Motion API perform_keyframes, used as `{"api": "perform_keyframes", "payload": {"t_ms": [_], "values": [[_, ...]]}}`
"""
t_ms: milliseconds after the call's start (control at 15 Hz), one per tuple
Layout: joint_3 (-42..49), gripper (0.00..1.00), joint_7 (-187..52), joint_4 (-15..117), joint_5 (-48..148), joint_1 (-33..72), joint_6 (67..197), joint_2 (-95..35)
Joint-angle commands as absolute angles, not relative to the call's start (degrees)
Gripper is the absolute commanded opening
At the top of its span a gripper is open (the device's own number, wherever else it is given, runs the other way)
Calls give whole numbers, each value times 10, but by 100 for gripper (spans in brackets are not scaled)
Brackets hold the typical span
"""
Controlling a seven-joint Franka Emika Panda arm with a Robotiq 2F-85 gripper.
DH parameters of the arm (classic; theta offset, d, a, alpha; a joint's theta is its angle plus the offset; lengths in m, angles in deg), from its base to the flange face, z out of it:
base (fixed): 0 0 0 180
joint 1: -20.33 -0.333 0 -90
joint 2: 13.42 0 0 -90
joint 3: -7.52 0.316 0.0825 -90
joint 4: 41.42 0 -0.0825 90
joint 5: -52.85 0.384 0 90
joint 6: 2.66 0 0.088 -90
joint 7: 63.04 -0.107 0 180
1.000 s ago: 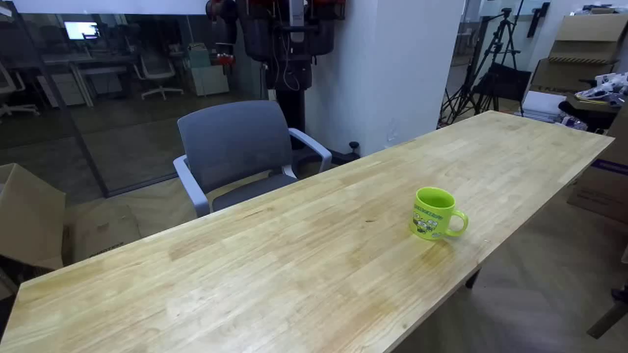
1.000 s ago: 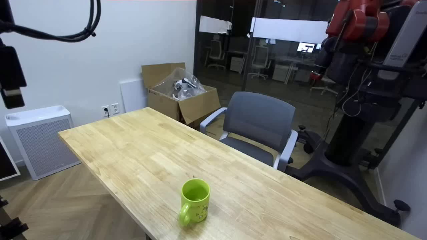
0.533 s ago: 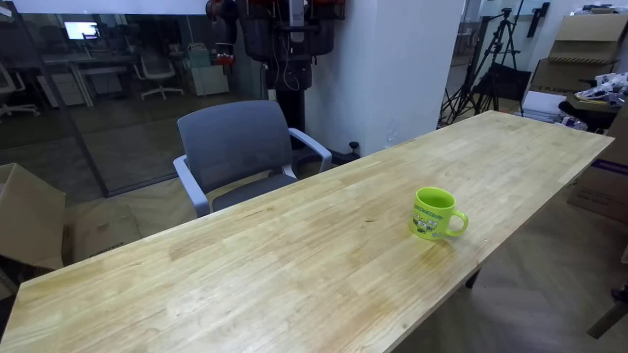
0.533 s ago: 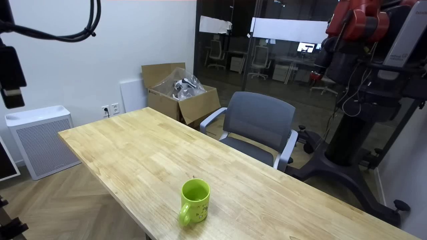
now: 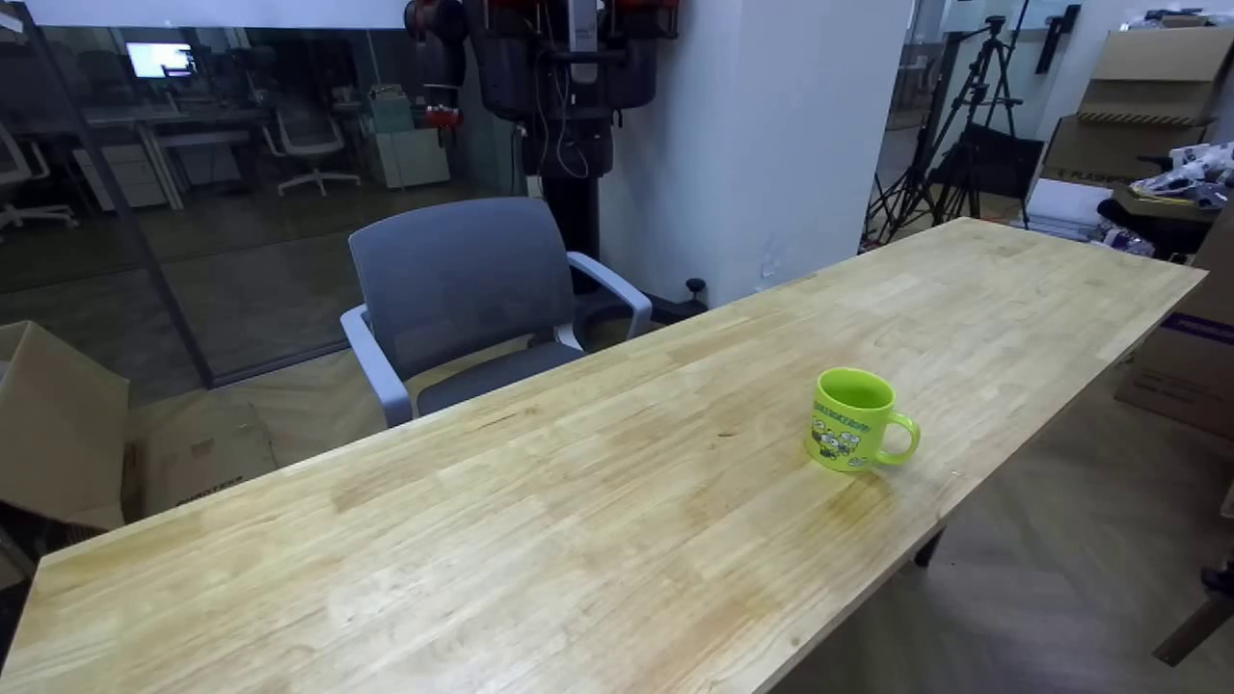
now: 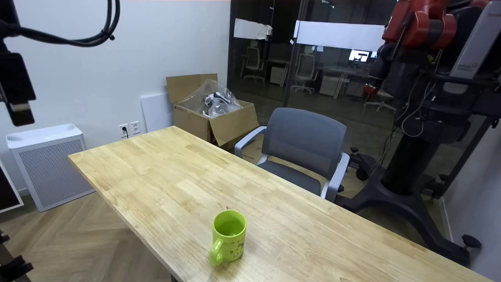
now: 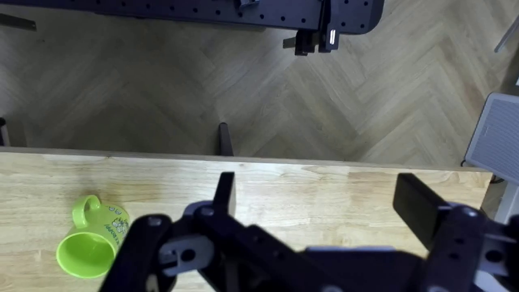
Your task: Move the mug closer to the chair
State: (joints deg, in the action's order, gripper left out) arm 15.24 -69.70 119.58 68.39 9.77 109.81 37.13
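A lime green mug [image 5: 844,429] with a cartoon print stands upright on the wooden table [image 5: 540,540], near the long edge away from the chair. The mug also shows in an exterior view [image 6: 231,244] and at the lower left of the wrist view [image 7: 101,225]. The grey chair [image 5: 463,284] stands at the opposite long edge and also shows in an exterior view [image 6: 303,141]; it cannot be made out in the wrist view. My gripper [image 7: 317,196] is open and empty above the table, with the mug to its left in the wrist view, apart from the fingers.
A dark arm or gripper part [image 6: 17,82] with a cable hangs at an exterior view's left edge. An open cardboard box [image 6: 195,119] and a white air purifier [image 6: 51,164] stand beyond the table's end. A red and black robot [image 6: 411,98] stands behind the chair.
The dark arm part and its cable have shifted slightly to the right in an exterior view. The mug and chair have not moved.
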Motion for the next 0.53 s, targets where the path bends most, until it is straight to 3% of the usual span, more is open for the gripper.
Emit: {"api": "perform_keyframes", "payload": {"t_ms": [0,267,467], "values": [[174,100,-722,1194,635,152,1186,350],[159,100,-729,1195,563,229,1319,293],[113,100,-706,1186,566,254,1347,227]]}}
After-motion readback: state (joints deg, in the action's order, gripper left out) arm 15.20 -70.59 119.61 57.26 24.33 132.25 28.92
